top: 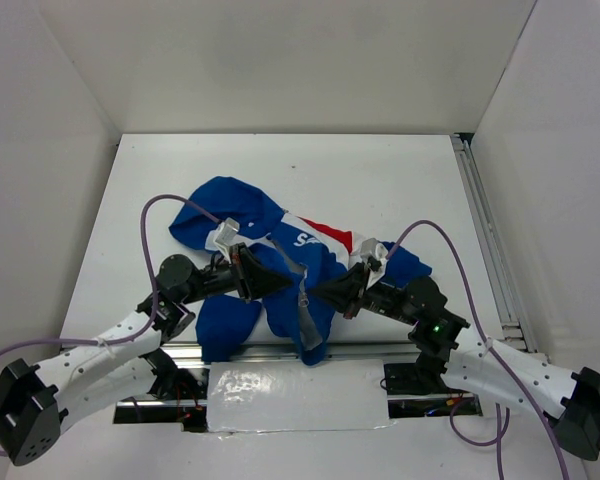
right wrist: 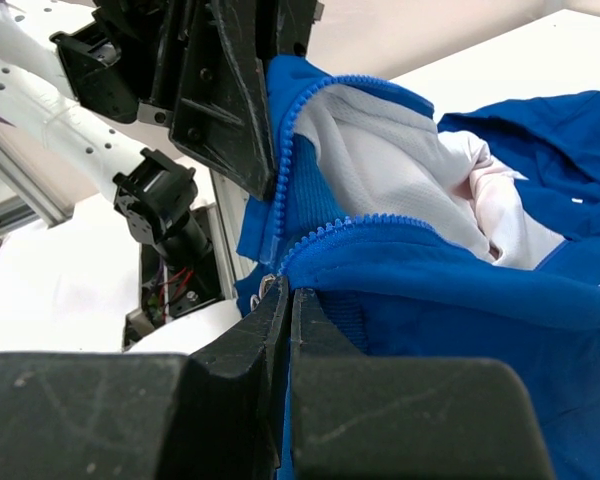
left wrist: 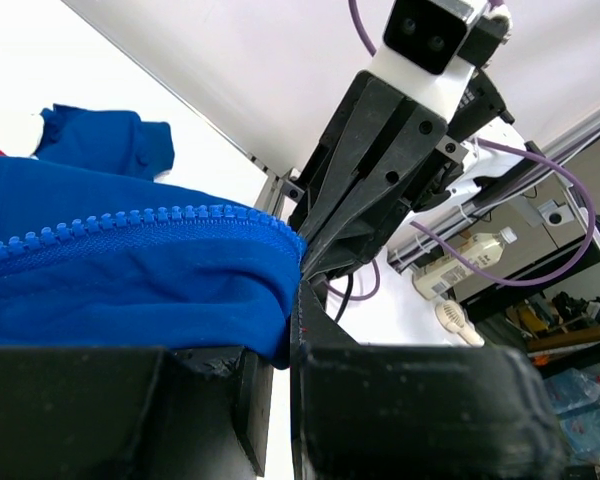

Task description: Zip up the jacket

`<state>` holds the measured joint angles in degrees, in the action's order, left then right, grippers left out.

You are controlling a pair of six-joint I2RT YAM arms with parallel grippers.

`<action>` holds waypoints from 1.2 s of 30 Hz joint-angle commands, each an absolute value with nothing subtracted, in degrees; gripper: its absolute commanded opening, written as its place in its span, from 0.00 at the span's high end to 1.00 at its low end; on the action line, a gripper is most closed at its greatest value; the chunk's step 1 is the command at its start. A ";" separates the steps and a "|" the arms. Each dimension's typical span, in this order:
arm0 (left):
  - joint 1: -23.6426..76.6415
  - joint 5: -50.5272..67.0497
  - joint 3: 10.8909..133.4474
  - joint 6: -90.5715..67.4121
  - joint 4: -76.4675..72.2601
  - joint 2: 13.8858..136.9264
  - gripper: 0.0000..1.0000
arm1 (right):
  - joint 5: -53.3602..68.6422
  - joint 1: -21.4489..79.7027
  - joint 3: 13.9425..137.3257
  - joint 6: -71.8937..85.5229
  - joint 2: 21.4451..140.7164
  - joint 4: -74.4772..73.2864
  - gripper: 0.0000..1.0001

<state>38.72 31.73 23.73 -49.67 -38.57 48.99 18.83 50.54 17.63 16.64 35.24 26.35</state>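
Note:
The royal-blue jacket (top: 230, 205) with red and white chest panels lies crumpled mid-table, its front hanging over the near edge. My left gripper (top: 278, 283) is shut on one blue front edge; in the left wrist view (left wrist: 288, 330) the zipper teeth (left wrist: 130, 225) run just above the jaws. My right gripper (top: 317, 290) faces it, tips nearly touching, and is shut on the other front edge (right wrist: 290, 295). A small metal slider (right wrist: 269, 284) shows at its fingertips. The white lining (right wrist: 390, 170) is open above.
An aluminium rail (top: 485, 230) runs along the table's right side, and another (top: 370, 348) along the near edge under the hanging fabric. White walls enclose the table. Purple cables (top: 155, 215) loop over both arms.

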 commanded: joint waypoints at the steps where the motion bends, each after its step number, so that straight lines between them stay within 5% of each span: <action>1: 39.02 33.66 24.87 -48.69 -44.29 49.83 1.00 | 18.63 51.06 20.21 15.73 35.16 29.27 1.00; 33: 39.37 37.71 27.15 -46.58 -39.56 52.20 1.00 | 14.77 51.24 19.16 23.38 36.03 37.70 1.00; 34: 39.29 37.62 28.29 -46.41 -38.51 52.64 0.98 | 14.42 51.15 19.33 24.51 36.12 37.79 1.00; 36: 39.20 37.71 29.35 -46.49 -36.31 53.78 0.76 | 14.15 51.24 19.51 24.96 36.21 37.71 1.00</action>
